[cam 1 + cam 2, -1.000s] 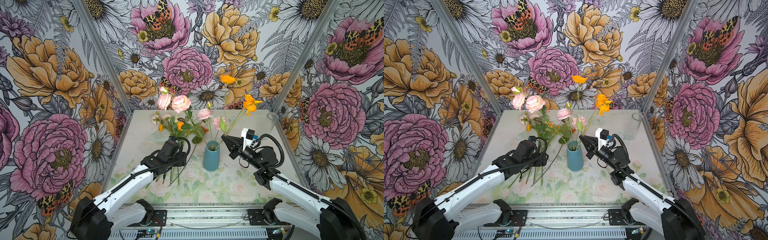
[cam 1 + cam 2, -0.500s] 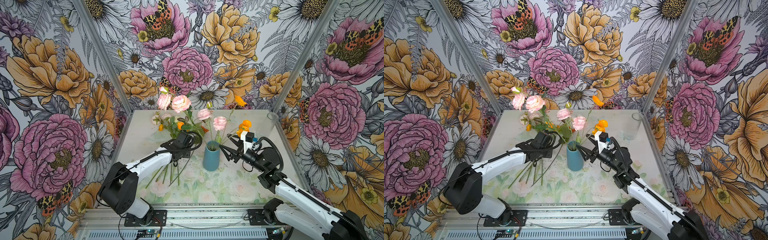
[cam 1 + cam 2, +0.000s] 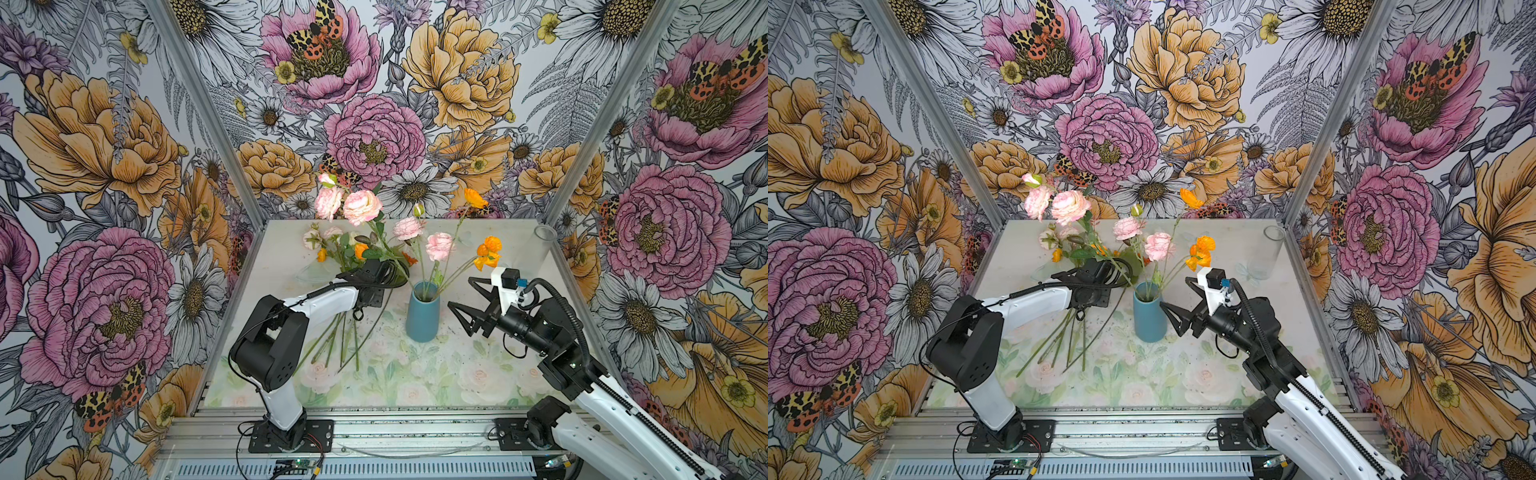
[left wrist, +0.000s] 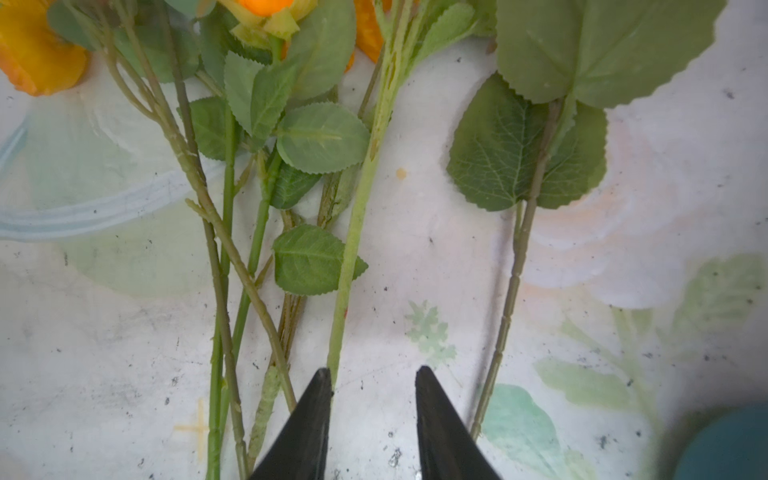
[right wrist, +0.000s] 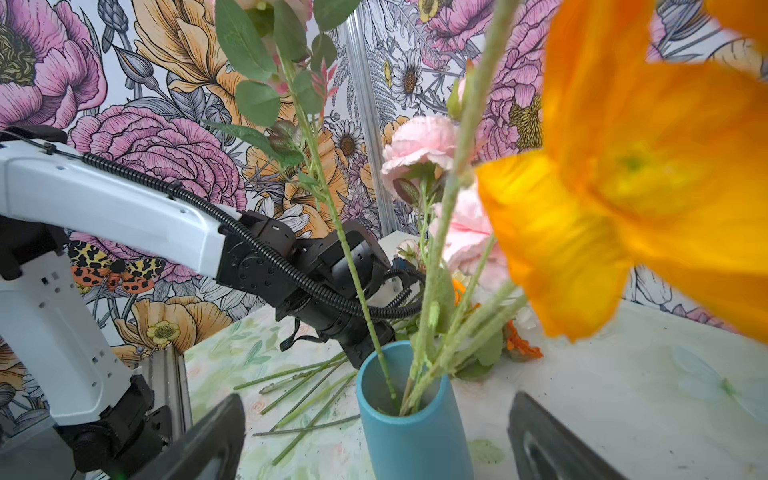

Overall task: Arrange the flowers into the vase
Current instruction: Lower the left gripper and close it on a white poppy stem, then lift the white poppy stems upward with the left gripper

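**Vase** (image 3: 422, 312): teal, upright mid-table (image 3: 478, 374). It holds several flowers (image 3: 440, 246), pink and orange. The stems fan out from the narrow mouth, so the heads lean apart.

**Loose stems** (image 3: 332, 341): a bundle lying flat beside the vase on the left arm's side, heads toward the back wall. Likely the stock not yet arranged.

**Right gripper** (image 3: 459, 293): jaws wide and empty, near the vase's mouth. Forearm raised, reaching inward.

**Left gripper** (image 4: 374, 374): arm stretched low over the bundle, pointing down. Jaws partly spread, one finger (image 4: 316, 407) against a thick stem, nothing pinched. Probably lining up a pick.
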`<state>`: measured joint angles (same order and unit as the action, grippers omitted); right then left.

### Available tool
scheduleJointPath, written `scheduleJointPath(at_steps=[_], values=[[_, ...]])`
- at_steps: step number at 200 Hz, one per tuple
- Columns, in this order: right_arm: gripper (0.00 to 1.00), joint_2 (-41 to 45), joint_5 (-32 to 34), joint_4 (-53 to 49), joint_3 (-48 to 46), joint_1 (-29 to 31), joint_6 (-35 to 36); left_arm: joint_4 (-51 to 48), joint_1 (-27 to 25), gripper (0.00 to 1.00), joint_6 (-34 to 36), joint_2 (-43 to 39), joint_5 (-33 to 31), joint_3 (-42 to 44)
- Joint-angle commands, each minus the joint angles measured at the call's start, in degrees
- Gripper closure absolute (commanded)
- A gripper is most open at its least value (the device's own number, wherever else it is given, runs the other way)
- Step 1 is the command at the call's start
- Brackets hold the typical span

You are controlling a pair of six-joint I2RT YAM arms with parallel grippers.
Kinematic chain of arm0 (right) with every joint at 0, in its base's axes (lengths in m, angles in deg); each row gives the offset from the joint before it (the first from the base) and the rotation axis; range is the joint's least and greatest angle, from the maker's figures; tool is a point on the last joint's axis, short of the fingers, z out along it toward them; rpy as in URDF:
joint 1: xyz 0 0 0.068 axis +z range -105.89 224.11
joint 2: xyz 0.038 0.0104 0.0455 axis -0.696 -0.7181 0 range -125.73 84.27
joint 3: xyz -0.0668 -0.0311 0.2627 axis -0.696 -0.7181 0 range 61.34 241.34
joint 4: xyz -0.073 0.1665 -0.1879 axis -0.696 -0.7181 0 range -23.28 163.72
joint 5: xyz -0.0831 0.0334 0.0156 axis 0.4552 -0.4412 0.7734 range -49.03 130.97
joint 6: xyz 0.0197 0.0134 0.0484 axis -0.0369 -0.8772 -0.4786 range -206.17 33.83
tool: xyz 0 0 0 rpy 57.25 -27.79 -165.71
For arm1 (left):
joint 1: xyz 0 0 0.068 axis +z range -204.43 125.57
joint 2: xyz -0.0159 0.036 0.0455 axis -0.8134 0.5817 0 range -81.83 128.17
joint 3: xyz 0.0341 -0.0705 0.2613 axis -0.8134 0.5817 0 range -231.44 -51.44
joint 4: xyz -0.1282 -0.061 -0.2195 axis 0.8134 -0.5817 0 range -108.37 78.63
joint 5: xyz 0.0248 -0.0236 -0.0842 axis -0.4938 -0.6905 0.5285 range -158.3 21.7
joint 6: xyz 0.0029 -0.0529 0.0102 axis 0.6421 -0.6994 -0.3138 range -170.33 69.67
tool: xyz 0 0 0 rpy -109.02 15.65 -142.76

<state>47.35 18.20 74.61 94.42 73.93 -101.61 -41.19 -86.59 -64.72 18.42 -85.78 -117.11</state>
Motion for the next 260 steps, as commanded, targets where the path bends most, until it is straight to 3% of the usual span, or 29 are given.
scheduleJointPath(at_steps=[1, 56, 95, 139, 150, 260], values=[[0.01, 4.07, -0.13, -7.54, -1.71, 0.34, -3.58, -0.47, 0.87, 0.64, 1.85, 1.96, -2.5, -2.51], [0.01, 7.29, -6.08, -9.57, -5.23, 0.46, -8.77, -0.84, 2.46, 0.67, 3.46, 7.24, -2.68, -5.47], [0.01, 8.71, -5.32, -9.58, -6.19, 0.41, -9.71, -1.09, 3.11, 0.73, 4.7, 10.58, -1.57, -8.46], [0.01, 7.97, -5.4, -9.53, -5.65, 0.49, -8.99, -1.89, 3.08, 0.94, 4.58, 11.29, -0.04, -9.75], [0.01, 7.68, -5.35, -9.59, -5.74, 0.45, -8.99, -2.1, 2.98, 1.0, 4.68, 10.48, 0.16, -9.41], [0.01, 5.99, -5.1, -8.3, -5.48, 0.43, -9.25, -5.64, 4.33, 1.0, 5.7, -7.18, -2.66, -4.39]])
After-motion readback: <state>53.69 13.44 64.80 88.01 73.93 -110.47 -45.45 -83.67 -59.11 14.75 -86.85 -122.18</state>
